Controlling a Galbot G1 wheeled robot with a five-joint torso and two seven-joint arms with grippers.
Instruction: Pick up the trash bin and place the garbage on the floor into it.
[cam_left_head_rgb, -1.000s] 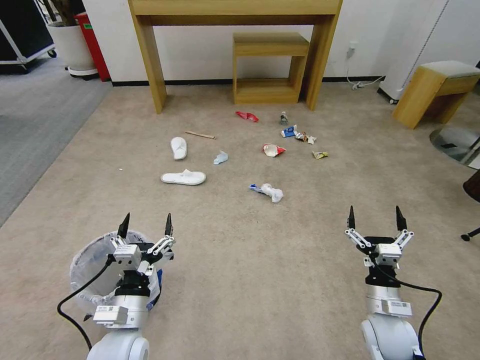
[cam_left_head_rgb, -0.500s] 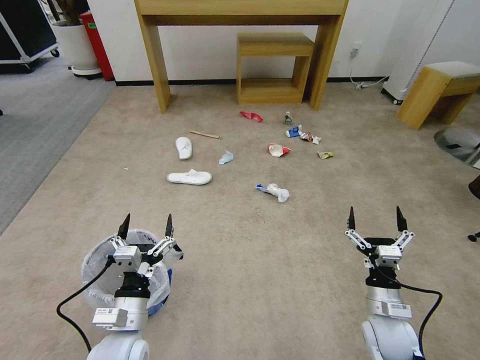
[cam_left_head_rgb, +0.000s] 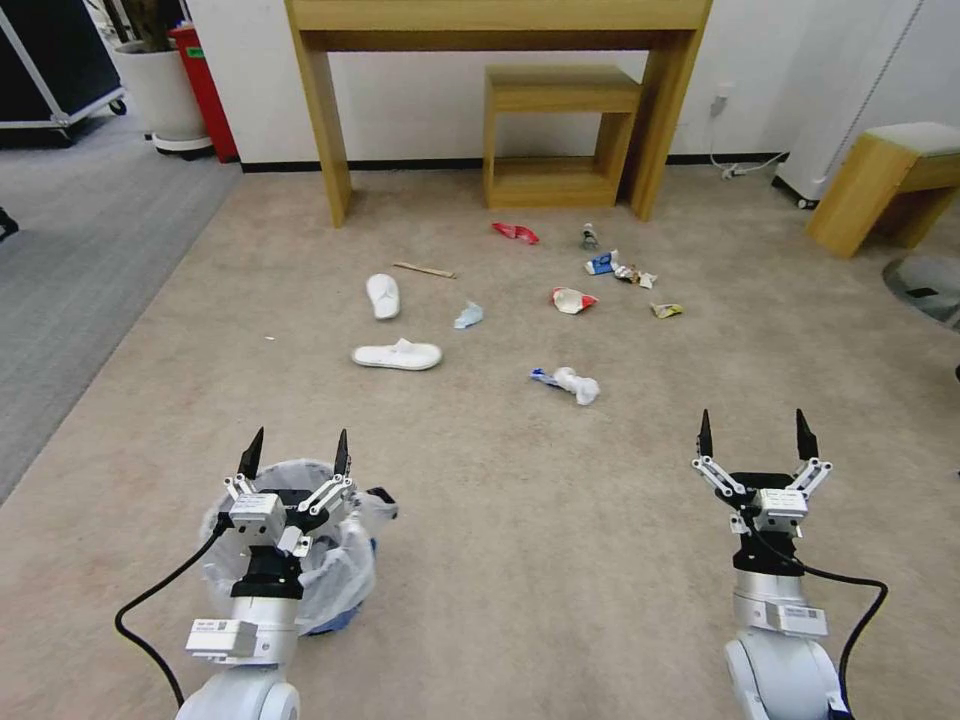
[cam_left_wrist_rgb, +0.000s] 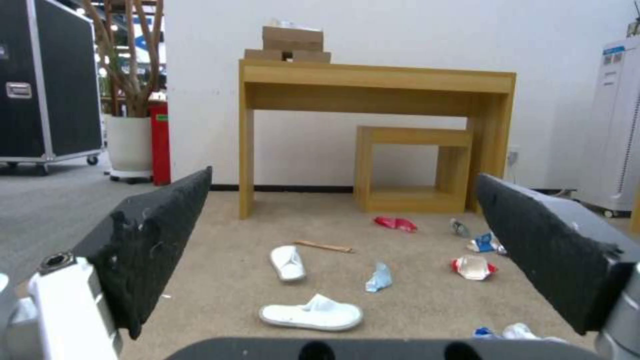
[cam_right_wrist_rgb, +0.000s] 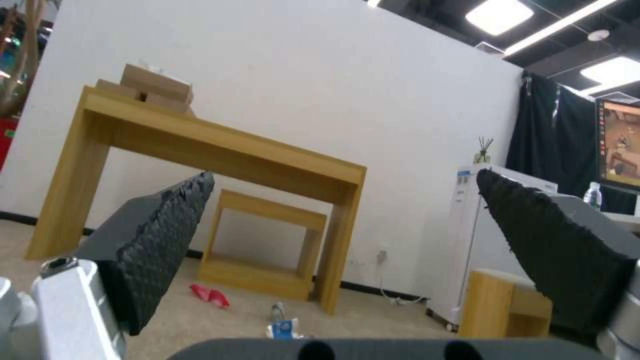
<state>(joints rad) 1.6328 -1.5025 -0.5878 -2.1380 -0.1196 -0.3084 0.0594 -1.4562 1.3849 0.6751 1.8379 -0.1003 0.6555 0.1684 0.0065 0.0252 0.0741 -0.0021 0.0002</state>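
Right gripper (cam_right_wrist_rgb: 343, 230) held wide over the carpet, nothing between its black pads.

Past the pads (cam_right_wrist_rgb: 167, 240), a tall wooden table (cam_right_wrist_rgb: 220, 145) stands against the white wall with a small wooden shelf unit (cam_right_wrist_rgb: 267, 245) beneath it; on the floor near them lie a red wrapper (cam_right_wrist_rgb: 210, 295), a small bottle (cam_right_wrist_rgb: 277, 311) and a blue-white packet (cam_right_wrist_rgb: 283, 329).

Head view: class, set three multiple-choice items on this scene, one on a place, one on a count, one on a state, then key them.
1. Where is the trash bin?
A. under the left tool
B. under the right tool
C. under the wooden table

2. How many white slippers lie on the carpet?
A. one
B. two
C. four

3. How are the right tool's fingers?
A. shut on a slipper
B. shut empty
C. open

Key: 1 A, the bagged rim surrounds that arm. 2 B, a second slipper lies farther off. 3 C, the tips stand apart, holding nothing.
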